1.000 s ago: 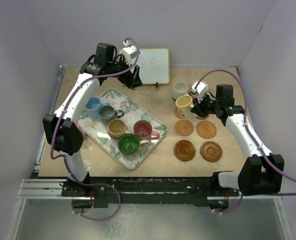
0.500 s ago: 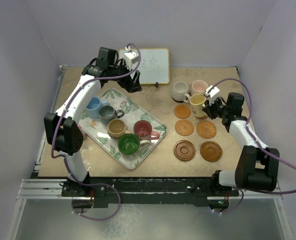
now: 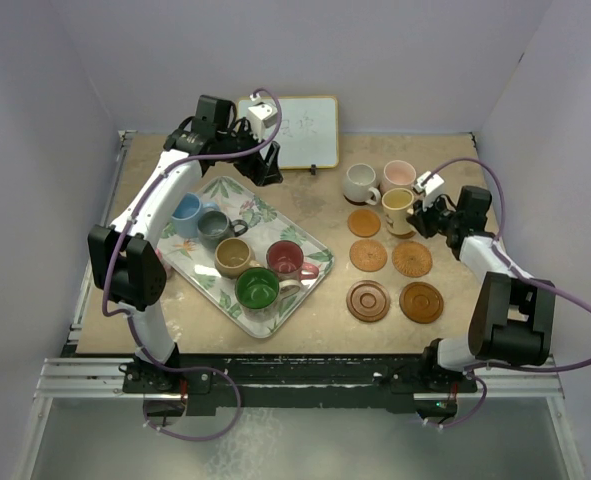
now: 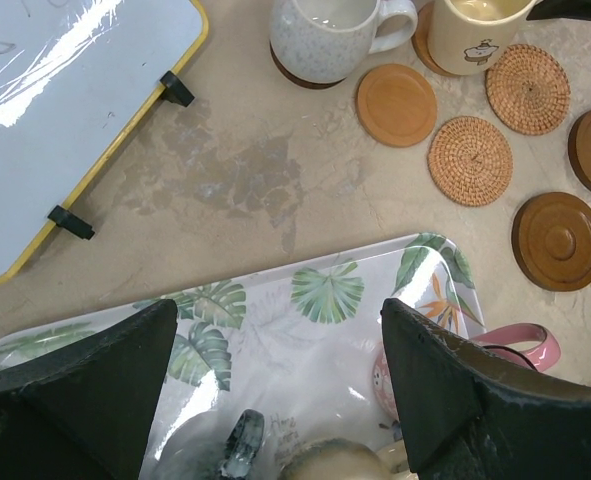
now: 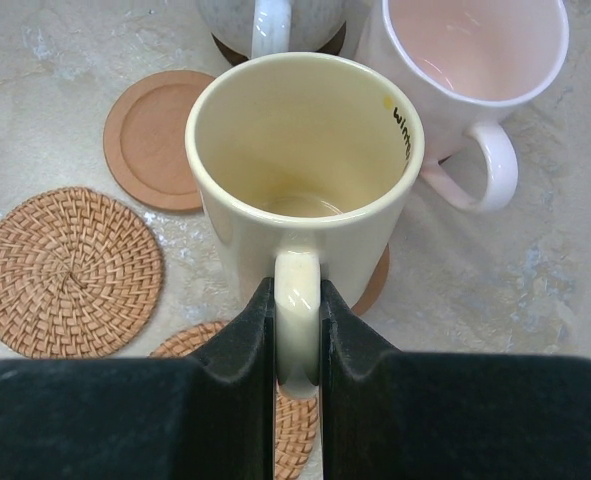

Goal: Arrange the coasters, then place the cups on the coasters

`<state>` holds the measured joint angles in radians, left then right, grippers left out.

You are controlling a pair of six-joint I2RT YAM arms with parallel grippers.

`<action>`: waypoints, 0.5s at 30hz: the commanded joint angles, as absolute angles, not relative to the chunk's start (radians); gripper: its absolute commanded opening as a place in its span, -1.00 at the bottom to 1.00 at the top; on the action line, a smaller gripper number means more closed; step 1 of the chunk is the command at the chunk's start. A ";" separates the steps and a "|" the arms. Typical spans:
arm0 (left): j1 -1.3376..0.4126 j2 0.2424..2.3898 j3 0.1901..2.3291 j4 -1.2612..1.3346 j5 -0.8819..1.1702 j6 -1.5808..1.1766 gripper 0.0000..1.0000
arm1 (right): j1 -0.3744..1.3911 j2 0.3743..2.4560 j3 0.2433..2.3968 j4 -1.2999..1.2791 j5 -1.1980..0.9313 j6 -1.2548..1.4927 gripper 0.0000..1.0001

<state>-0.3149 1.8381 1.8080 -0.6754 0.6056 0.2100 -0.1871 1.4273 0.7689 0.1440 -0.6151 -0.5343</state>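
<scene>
My right gripper (image 5: 297, 330) is shut on the handle of the yellow cup (image 5: 305, 150), which is upright over a brown coaster (image 5: 377, 282) in the second row from the back. Whether it rests on the coaster, I cannot tell. The pink cup (image 3: 399, 174) and the off-white cup (image 3: 358, 182) stand just behind it on coasters. Several bare coasters lie in front, among them a smooth one (image 3: 364, 222), a woven one (image 3: 411, 259) and a dark one (image 3: 368, 300). My left gripper (image 4: 280, 390) hangs open over the tray's far end, holding nothing.
The leaf-patterned tray (image 3: 307, 238) at left holds the light blue (image 3: 185, 213), grey-blue (image 3: 215, 228), tan (image 3: 234, 256), red (image 3: 287, 258) and green (image 3: 257, 288) cups. A yellow-framed whiteboard (image 3: 305, 130) stands at the back. Walls close in the table.
My right gripper carried the yellow cup to the right, off the smooth coaster and onto the spot in front of the pink cup. The left gripper opened slightly and barely moved.
</scene>
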 commanded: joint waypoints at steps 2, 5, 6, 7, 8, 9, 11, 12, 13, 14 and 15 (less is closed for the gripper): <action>-0.309 1.841 1.822 -0.654 0.615 0.239 0.60 | -0.196 1.426 0.842 0.287 -0.692 -0.529 -1.00; -0.310 1.844 1.825 -0.654 0.616 0.241 0.60 | -0.196 1.435 0.846 0.292 -0.696 -0.525 -1.00; -0.309 1.845 1.827 -0.654 0.616 0.241 0.60 | -0.197 1.438 0.847 0.293 -0.696 -0.526 -1.00; -0.310 1.847 1.827 -0.654 0.616 0.241 0.60 | -0.198 1.440 0.847 0.293 -0.696 -0.531 -1.00; -0.309 1.848 1.826 -0.655 0.617 0.241 0.60 | -0.199 1.444 0.846 0.293 -0.696 -0.535 -1.00; -0.309 1.850 1.826 -0.656 0.617 0.241 0.60 | -0.202 1.447 0.847 0.293 -0.695 -0.538 -1.00; -0.308 1.851 1.828 -0.655 0.618 0.241 0.60 | -0.206 1.451 0.848 0.283 -0.699 -0.544 -1.00; -0.310 1.851 1.828 -0.654 0.618 0.241 0.60 | -0.208 1.451 0.846 0.274 -0.702 -0.554 -1.00; -0.309 1.852 1.829 -0.655 0.619 0.241 0.60 | -0.210 1.451 0.845 0.265 -0.703 -0.563 -1.00; -0.309 1.852 1.830 -0.654 0.619 0.241 0.60 | -0.211 1.451 0.844 0.257 -0.704 -0.575 -1.00; -0.310 1.854 1.830 -0.654 0.620 0.241 0.60 | -0.214 1.451 0.842 0.250 -0.704 -0.583 -1.00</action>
<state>-0.3149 1.8526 1.8080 -0.6758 0.6052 0.2211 -0.2024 1.4696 0.7837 0.1787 -0.6468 -0.5381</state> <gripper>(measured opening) 0.797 0.167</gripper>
